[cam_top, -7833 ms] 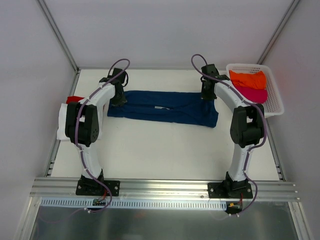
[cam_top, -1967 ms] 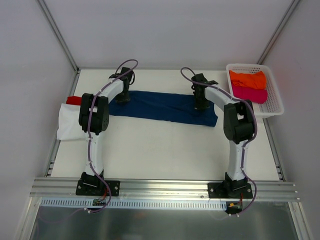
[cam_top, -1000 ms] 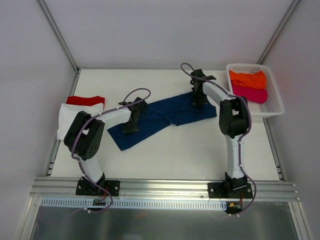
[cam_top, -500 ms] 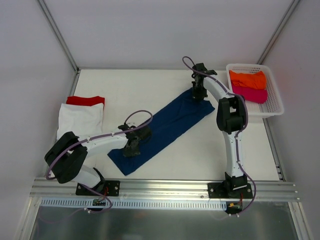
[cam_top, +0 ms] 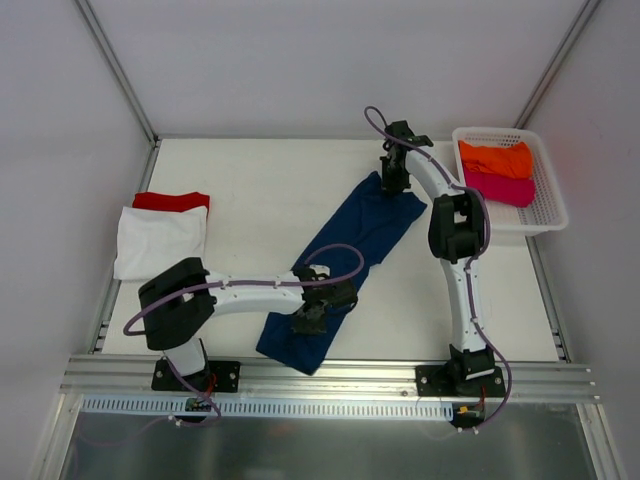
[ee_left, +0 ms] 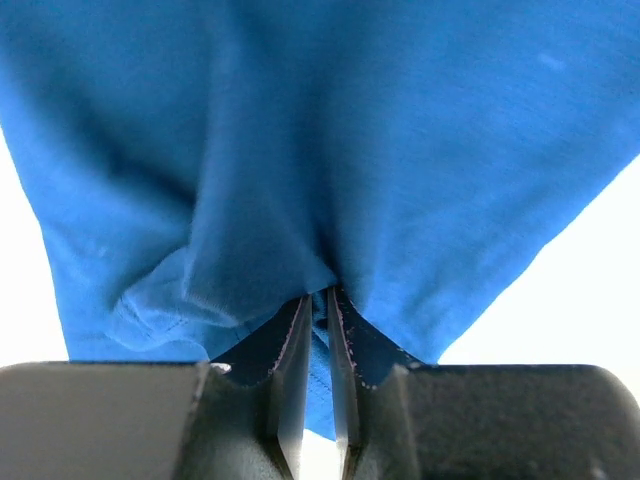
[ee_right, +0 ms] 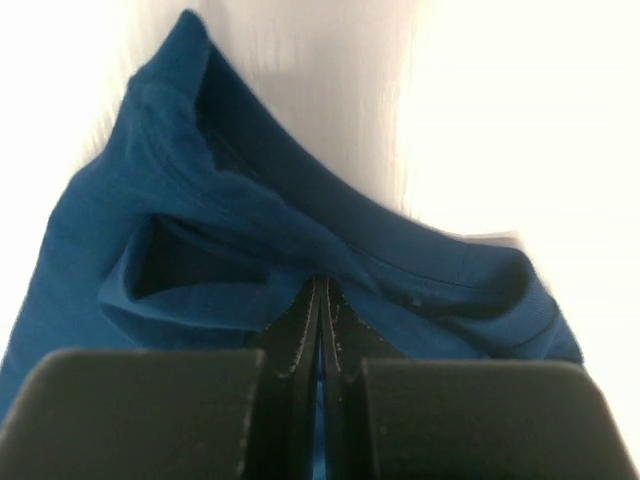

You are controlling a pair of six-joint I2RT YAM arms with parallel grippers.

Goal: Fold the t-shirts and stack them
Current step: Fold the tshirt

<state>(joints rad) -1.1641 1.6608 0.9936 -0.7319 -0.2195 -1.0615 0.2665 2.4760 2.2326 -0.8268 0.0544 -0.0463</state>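
Two grips hold the navy t-shirt: my left gripper is pinched shut on its near end, my right gripper on its far end, so its long axis runs diagonally between them. Half a second ago the near end lay further left. The shirt seems folded lengthwise.

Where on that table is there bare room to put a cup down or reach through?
Widest bare patch: back of the table, between the red tee and the stretched navy tee. A smaller one lies between the navy tee and the right arm. Crowded: the basket corner and the near edge, under the left arm.
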